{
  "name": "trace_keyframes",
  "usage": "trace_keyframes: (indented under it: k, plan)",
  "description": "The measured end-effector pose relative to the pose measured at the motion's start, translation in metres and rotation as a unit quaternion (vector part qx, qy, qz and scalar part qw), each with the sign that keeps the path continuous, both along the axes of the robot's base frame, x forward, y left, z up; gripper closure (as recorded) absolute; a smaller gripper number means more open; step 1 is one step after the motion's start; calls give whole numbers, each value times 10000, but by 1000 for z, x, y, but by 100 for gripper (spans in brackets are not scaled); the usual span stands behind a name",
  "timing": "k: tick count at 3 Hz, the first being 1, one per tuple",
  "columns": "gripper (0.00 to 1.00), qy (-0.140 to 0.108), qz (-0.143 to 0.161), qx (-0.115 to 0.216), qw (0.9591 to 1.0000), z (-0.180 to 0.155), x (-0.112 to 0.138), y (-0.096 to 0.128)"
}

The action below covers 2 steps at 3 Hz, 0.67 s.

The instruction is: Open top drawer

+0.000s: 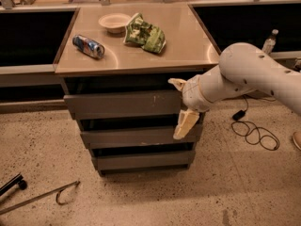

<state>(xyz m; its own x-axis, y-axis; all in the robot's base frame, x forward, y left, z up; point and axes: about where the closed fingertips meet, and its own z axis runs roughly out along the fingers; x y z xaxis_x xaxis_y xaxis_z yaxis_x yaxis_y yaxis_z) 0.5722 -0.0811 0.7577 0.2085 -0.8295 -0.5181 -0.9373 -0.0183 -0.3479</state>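
The top drawer [121,105] is the widest grey front under the tan tabletop, with small whitish scratches near its middle. Its front stands a little forward of the cabinet, with a dark gap above it. My gripper [181,103] is at the drawer's right end. It is open: one cream finger [178,83] is level with the panel's upper edge and the other [185,124] hangs below its lower edge. The white arm reaches in from the right.
The tabletop [188,41] carries a crushed can [88,46], a white bowl [114,22] and a green chip bag [145,34]. Two narrower drawer fronts [134,136] sit below. A black cable [254,132] lies on the floor at right, and a metal hooked rod [44,196] at left.
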Motion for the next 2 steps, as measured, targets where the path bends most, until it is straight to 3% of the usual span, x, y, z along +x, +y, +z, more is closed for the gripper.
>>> trace_keyframes:
  k: [1,2]
  plan:
    - [0,-218,-116,50,9997,-15,27,0]
    - [0,-231,-80,82,9997,-21,32,6]
